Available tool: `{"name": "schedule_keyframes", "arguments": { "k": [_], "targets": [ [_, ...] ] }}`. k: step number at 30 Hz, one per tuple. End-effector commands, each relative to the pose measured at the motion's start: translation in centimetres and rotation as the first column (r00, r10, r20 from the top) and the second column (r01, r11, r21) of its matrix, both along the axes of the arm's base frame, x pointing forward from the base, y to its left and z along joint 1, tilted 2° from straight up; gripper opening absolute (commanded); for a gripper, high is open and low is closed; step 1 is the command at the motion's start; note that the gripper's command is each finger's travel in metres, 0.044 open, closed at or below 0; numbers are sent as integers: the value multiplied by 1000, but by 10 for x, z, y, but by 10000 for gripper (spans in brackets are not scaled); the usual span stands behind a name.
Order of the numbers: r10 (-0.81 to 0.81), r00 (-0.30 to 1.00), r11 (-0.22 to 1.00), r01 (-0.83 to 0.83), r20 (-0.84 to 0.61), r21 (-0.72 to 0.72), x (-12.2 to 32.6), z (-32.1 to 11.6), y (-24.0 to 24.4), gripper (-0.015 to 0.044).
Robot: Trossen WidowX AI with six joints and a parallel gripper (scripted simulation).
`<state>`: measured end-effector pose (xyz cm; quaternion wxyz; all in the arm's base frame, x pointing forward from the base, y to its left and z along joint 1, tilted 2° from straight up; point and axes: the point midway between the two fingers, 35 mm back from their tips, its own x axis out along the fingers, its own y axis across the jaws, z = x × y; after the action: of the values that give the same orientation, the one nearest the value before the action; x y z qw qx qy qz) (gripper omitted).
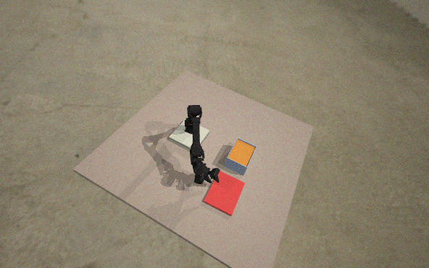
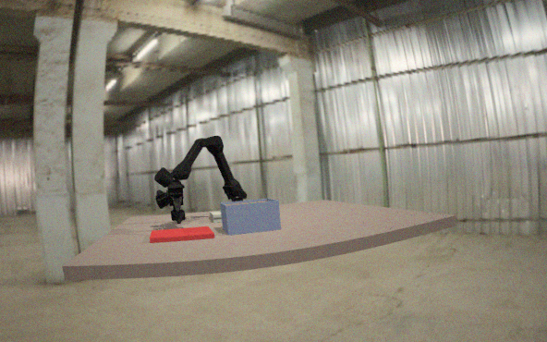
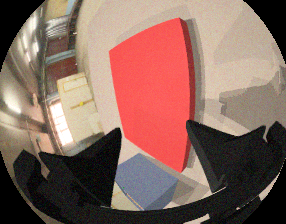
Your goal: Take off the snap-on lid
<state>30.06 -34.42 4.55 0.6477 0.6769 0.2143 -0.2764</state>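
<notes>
With your fingers (image 1: 208, 177) (image 2: 178, 222) apart, back gently off the red lid (image 1: 225, 194) (image 2: 182, 235) (image 3: 154, 90). Steer clear of the blue box (image 1: 236, 166) (image 2: 251, 217) (image 3: 146, 180).

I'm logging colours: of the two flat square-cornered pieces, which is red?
The lid beside the blue box; the other, under the arm, is whitish.

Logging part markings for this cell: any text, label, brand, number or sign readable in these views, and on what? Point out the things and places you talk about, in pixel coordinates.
None readable.
Flat red square-cornered lid (image 1: 225, 194) (image 2: 182, 235) (image 3: 151, 90): no marking seen.
Blue open-topped box with orange inside (image 1: 235, 166) (image 2: 250, 217) (image 3: 146, 175): none seen.
Black jointed arm (image 1: 196, 134) (image 2: 193, 157) and claw (image 1: 214, 179) (image 2: 178, 222) (image 3: 154, 128): too small or dark to tell.
</notes>
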Motion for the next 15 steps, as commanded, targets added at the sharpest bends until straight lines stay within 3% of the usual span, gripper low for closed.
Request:
{"name": "schedule_keyframes", "arguments": {
  "k": [1,3,15],
  "targets": [
    [1,1000,1000,-1,0,-4,-7,1,1,406],
    [1,1000,1000,-1,-1,-4,-11,1,1,440],
    [1,1000,1000,-1,-3,-4,-35,1,3,440]
  ]
}}
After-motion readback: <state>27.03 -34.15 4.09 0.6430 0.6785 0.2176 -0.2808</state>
